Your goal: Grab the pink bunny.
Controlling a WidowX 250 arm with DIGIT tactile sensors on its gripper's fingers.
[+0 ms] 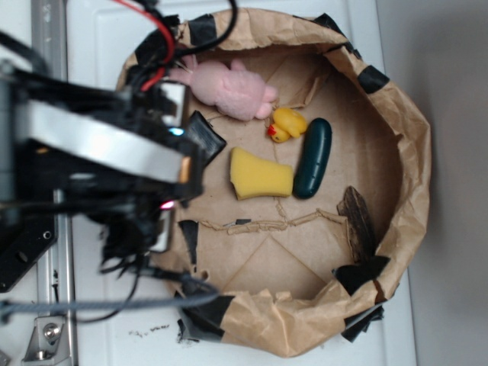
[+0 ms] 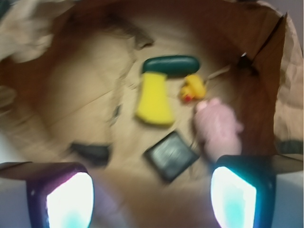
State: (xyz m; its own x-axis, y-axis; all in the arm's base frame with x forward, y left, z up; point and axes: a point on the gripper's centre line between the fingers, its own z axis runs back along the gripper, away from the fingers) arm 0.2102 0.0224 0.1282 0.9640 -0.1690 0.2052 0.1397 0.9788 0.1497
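Still empty, gripper (image 2: 151,199) with jaws spread wide above the bag (image 1: 404,152), bunny (image 2: 217,127) just ahead of one finger (image 2: 235,194); grab yet to begin, descent and closing left. Inside the bag: bunny against the wall, duck (image 1: 288,124) beside it, then pickle (image 1: 313,158), yellow wedge (image 1: 259,174), black block (image 2: 171,155).

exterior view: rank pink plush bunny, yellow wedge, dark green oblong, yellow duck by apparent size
1. Pale pink fuzzy plush bunny, largest, though the arm hides part of it.
2. Yellow wedge-shaped block and dark green oblong pickle-like toy: too close to rank.
3. Small yellow rubber duck, smallest.
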